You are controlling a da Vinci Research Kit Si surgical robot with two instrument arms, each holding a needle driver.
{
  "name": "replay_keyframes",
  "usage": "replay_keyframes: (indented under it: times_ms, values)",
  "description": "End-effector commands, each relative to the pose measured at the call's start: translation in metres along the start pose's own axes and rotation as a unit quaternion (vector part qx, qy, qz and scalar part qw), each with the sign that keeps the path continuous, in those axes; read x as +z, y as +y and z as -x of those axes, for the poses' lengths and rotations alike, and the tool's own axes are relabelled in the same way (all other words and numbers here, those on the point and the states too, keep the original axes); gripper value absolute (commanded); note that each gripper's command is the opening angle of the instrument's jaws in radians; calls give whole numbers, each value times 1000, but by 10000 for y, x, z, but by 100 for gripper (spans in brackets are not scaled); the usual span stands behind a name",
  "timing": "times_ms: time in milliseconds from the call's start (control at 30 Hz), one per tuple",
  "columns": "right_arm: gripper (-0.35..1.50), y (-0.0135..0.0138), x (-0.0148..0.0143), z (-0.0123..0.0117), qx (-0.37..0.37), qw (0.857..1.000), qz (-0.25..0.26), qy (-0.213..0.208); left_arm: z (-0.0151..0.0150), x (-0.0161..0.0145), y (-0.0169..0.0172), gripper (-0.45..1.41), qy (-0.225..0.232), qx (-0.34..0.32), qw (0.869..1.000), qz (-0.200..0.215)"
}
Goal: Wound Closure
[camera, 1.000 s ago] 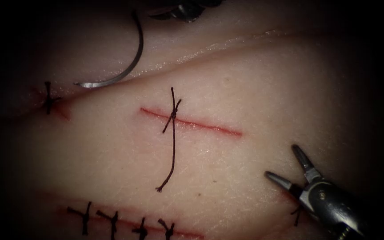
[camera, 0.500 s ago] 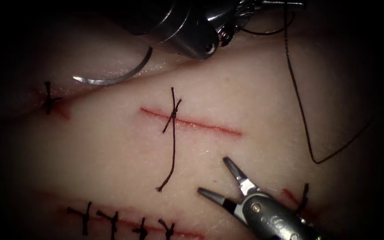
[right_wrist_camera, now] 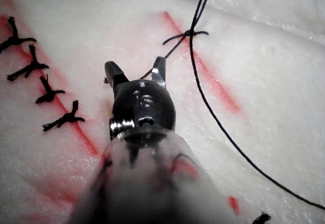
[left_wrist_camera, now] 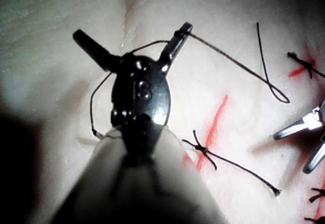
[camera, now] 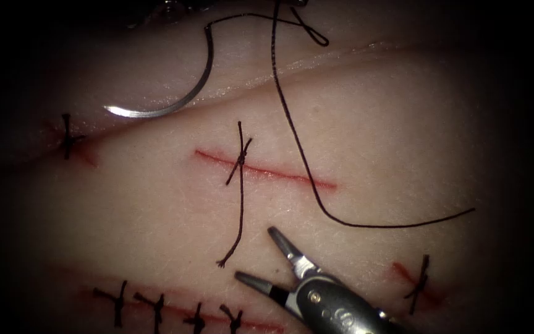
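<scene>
Right tool (camera: 261,255) sits below the cut (camera: 266,169) with jaws spread wide and empty, the left tool (left_wrist_camera: 136,45) likewise gapes holding nothing, while the curved needle (camera: 177,93) rests free on the tissue (camera: 390,136) above the cut's left end, thread (camera: 304,161) trailing across the cut
</scene>
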Motion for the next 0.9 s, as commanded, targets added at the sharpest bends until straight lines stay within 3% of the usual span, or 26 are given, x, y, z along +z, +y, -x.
replay_keyframes:
  times_ms: [33, 200, 433, 633, 900]
  values:
    - [89, -6, 8, 3, 1, 1000, -2, 0, 9, -6, 1, 140, -5, 7, 1000, -3]
    - [89, -3, 10, -1, 3, 1000, -3, -1, 18, -56, -19, 140, -63, 87, 993, -56]
    - [89, -3, 12, -6, 5, 1000, -5, -1, 23, -95, -25, 140, -94, 143, 982, -75]
    - [88, 3, 13, -13, 9, 1000, -6, -3, 22, -103, 1, 140, -101, 183, 974, -86]
    - [86, 7, 11, -16, 11, 1000, -6, -1, 28, -96, 44, 140, -73, 194, 975, -80]
